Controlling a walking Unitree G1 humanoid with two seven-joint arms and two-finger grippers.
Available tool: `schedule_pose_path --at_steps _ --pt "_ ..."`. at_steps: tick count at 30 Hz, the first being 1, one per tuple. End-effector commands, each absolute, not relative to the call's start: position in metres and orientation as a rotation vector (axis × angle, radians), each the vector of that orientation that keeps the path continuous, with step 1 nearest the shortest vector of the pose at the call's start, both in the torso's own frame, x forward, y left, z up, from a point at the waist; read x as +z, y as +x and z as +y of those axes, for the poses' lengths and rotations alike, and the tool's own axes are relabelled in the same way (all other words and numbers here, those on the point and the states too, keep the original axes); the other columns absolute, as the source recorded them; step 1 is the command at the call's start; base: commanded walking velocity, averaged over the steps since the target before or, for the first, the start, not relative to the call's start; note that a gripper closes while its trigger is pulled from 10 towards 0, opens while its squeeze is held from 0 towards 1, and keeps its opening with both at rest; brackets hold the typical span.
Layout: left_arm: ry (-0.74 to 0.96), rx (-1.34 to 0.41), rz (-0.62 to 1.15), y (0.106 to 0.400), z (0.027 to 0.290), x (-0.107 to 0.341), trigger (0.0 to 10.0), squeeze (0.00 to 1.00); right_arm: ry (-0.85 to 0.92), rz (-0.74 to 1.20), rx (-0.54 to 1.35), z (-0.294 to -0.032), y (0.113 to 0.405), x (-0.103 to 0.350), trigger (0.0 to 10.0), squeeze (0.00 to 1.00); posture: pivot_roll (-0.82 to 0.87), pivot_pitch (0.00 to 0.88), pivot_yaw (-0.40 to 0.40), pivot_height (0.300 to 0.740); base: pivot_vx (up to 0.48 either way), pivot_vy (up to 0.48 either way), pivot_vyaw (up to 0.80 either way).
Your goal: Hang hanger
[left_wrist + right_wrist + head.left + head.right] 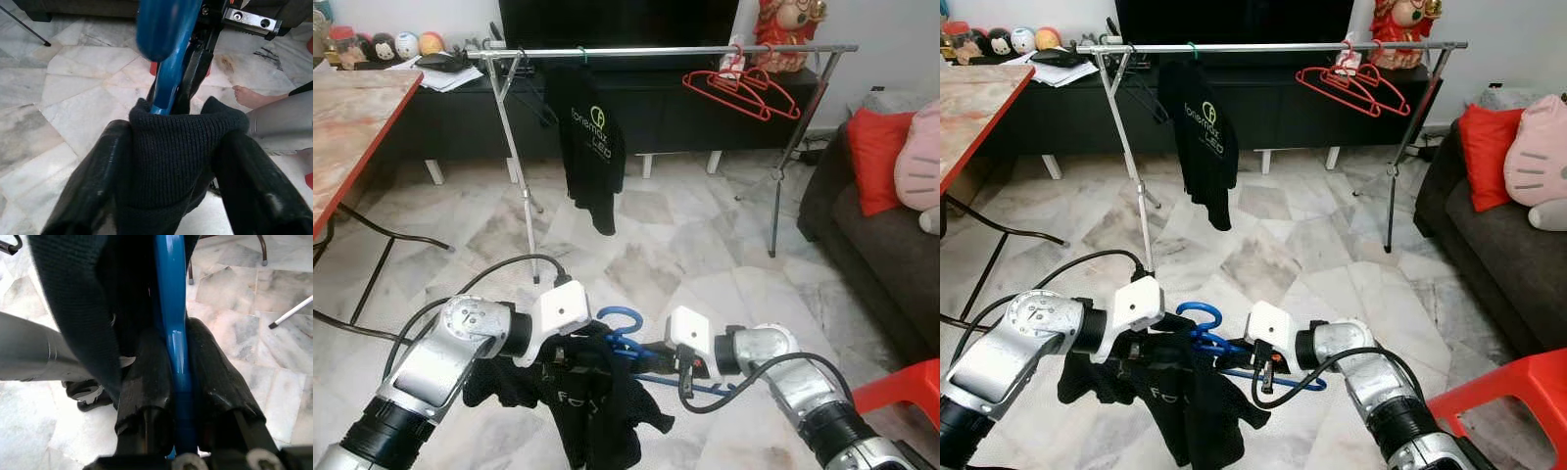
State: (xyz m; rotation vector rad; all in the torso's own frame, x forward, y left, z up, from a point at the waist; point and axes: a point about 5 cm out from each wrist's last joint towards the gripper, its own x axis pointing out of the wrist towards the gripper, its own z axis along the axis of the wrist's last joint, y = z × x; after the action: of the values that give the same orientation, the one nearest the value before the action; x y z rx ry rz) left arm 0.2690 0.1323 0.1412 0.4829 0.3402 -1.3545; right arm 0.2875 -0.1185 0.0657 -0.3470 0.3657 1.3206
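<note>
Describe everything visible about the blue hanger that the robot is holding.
The blue hanger looks like glossy plastic, with a rounded hook rising between the arms. A black garment hangs on it. The right gripper clamps its bar, and the left gripper has its fingers open on either side of the knit collar around its neck. It is held low, short of the metal rail.

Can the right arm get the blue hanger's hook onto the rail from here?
Probably not yet. The right gripper is clamped on the blue hanger, with the left gripper open around the black garment, but the rail stands well ahead across open floor. Nothing blocks the way; walk closer first.
</note>
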Motion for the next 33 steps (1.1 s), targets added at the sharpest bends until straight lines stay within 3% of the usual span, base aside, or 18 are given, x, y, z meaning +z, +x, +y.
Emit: schedule_pose_path --at_steps 1,5,6,18,19,20,21,22,23,33 --pt "0.543 -1.388 0.338 0.267 0.129 0.142 10.0 1.00 -0.339 0.295 1.232 -0.124 0.302 0.080 0.0 0.00 -0.03 0.017 -0.063 0.740 0.000 0.000 0.00" --pt "0.577 -1.361 0.340 0.271 0.130 0.139 10.0 1.00 -0.338 0.289 1.222 -0.124 0.303 0.081 0.0 0.00 -0.03 0.016 -0.062 0.740 0.000 0.000 0.00" --pt "0.587 -1.353 0.339 0.272 0.131 0.139 10.0 0.00 -0.337 0.286 1.216 -0.124 0.303 0.081 0.0 0.00 -0.03 0.016 -0.062 0.740 0.000 0.000 0.00" --pt "0.661 -1.273 0.336 0.280 0.135 0.134 10.0 0.00 -0.320 0.269 1.172 -0.122 0.306 0.080 0.0 0.00 -0.03 0.018 -0.062 0.740 0.000 0.000 0.00" --pt "0.651 -1.279 0.338 0.280 0.136 0.134 10.0 0.15 -0.321 0.271 1.172 -0.122 0.305 0.080 0.0 0.00 -0.03 0.018 -0.063 0.740 0.000 0.000 0.00" --pt "0.651 -1.279 0.338 0.280 0.136 0.134 10.0 0.15 -0.321 0.271 1.172 -0.122 0.305 0.080 0.0 0.00 -0.03 0.018 -0.063 0.740 0.000 0.000 0.00" --pt "0.648 -1.280 0.337 0.280 0.136 0.134 10.0 0.30 -0.321 0.272 1.171 -0.122 0.305 0.079 0.0 0.00 -0.03 0.018 -0.063 0.740 0.000 0.000 0.00" --pt "0.649 -1.278 0.336 0.280 0.136 0.134 10.0 0.30 -0.322 0.272 1.171 -0.122 0.305 0.079 0.0 0.00 -0.03 0.018 -0.063 0.740 0.000 0.000 0.00" --pt "0.645 -1.274 0.330 0.281 0.136 0.135 10.0 1.00 -0.322 0.273 1.171 -0.122 0.305 0.079 0.0 0.00 -0.03 0.018 -0.063 0.740 0.000 0.000 0.00" --pt "0.627 -1.217 0.226 0.290 0.130 0.145 10.0 1.00 -0.313 0.272 1.178 -0.119 0.304 0.078 0.0 0.00 -0.03 0.017 -0.063 0.740 0.000 0.000 0.00"
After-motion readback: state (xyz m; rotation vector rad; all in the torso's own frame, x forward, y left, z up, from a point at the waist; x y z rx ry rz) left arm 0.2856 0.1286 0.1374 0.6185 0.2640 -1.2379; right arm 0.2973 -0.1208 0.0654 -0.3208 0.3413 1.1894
